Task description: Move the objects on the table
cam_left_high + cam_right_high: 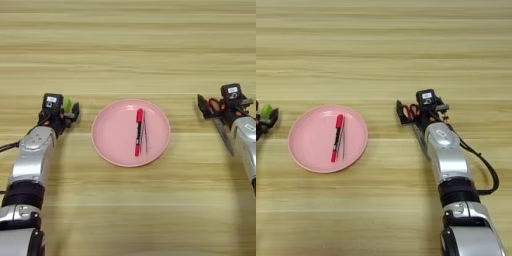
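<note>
Nearest the camera, both forearms reach up from the bottom edge over the worktop (128, 45). Between the two claws sits the pink plate (112, 137), well apart from each; on it lie the red marker pen (138, 132) and, touching or just beside its right flank, the thin dark stick (144, 133), both pointing away from the robot. Left claw (66, 112): fingers appear to bracket the short green bar (67, 104), which shows between and just beyond them; they are opening, not closed on it. Right claw (410, 114): sits over the red-handled scissors (415, 118), red loops between the fingers, blade trailing back toward the robot beside the arm; it is open, not gripping them. No screwdriver seen. Handling judgement: bar is light, rigid, probably smooth plastic, best taken across its short width at mid-length. Scissors are stiff, heavier at the handles; taking hold at the pivot or loops should stop them from swinging. Marker is round and could roll; take mid-barrel. Stick is thin, lies flat, hard to pinch.
</note>
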